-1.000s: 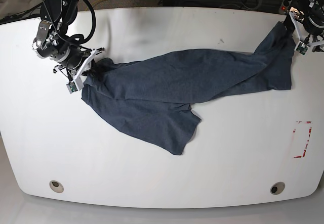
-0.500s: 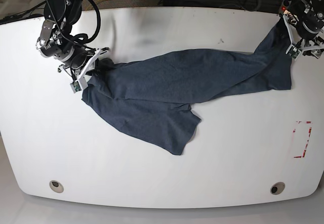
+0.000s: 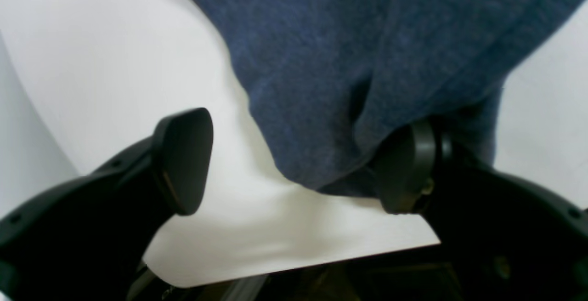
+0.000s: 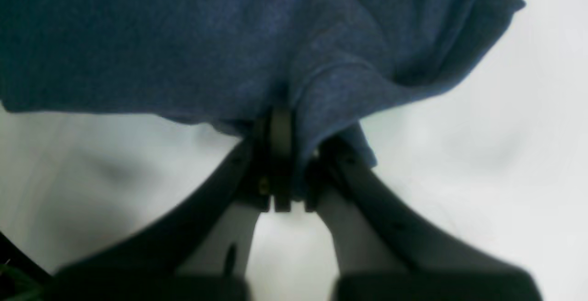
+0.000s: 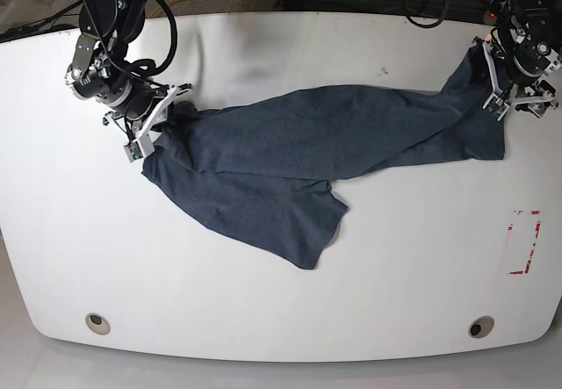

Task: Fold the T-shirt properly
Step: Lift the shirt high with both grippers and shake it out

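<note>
The dark navy T-shirt (image 5: 325, 143) lies bunched and stretched across the white table (image 5: 281, 46), with a flap reaching toward the front (image 5: 281, 222). My right gripper (image 5: 158, 118) at the shirt's left end is shut on a fold of it; the right wrist view shows the fingertips (image 4: 280, 163) pinching the cloth (image 4: 229, 39). My left gripper (image 5: 493, 77) is at the shirt's back right end. In the left wrist view it (image 3: 294, 167) is open, with the cloth end (image 3: 321, 85) hanging between the jaws and touching the right finger (image 3: 406, 172).
A red-marked rectangle (image 5: 525, 241) is on the table at the right. Two round holes (image 5: 98, 323) (image 5: 480, 327) sit near the front edge. Cables lie beyond the back edge. The table's edge (image 3: 294, 271) runs just behind my left gripper.
My right gripper has shifted slightly back and to the right with the cloth in it. My left gripper has moved a little left and forward at the shirt's right end. The shirt's shape has barely changed.
</note>
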Motion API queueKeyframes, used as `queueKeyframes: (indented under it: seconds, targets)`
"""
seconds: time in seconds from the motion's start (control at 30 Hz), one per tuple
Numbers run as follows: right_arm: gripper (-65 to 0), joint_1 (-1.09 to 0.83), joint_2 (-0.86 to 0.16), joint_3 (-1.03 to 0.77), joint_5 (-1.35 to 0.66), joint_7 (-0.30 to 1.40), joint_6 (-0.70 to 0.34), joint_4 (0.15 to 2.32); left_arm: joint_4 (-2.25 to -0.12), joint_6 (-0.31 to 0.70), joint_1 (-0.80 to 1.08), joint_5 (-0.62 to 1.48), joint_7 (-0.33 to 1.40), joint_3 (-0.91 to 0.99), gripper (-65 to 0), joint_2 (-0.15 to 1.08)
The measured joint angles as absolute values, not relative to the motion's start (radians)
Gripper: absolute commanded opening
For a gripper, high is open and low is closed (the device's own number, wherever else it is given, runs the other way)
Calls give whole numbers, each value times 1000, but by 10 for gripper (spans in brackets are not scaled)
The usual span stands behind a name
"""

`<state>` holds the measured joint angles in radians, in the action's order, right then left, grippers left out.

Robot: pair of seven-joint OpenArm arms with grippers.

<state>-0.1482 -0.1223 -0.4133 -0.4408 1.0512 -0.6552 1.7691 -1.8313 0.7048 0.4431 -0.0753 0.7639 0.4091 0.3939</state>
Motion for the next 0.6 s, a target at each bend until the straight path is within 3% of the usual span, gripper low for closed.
queueKeyframes:
  seconds: [0.03,0.13,0.43,0.6]
  targets:
    - [-650,-148,-120,-413,-441,1052,-656,1769,-1831,705,441,-75,765,409,-147,394]
    - [-650,-147,-117,-413,-445,1051,-656,1769,-1816,704,427,-79,764,410,-239,394]
    - [-650,-146,-119,-413,-444,1051,-656,1769,-1709,705,352,-96,765,406,-650,393]
    - [-650,-146,-119,-413,-444,1051,-656,1769,-1704,704,332,-96,764,410,-650,392]
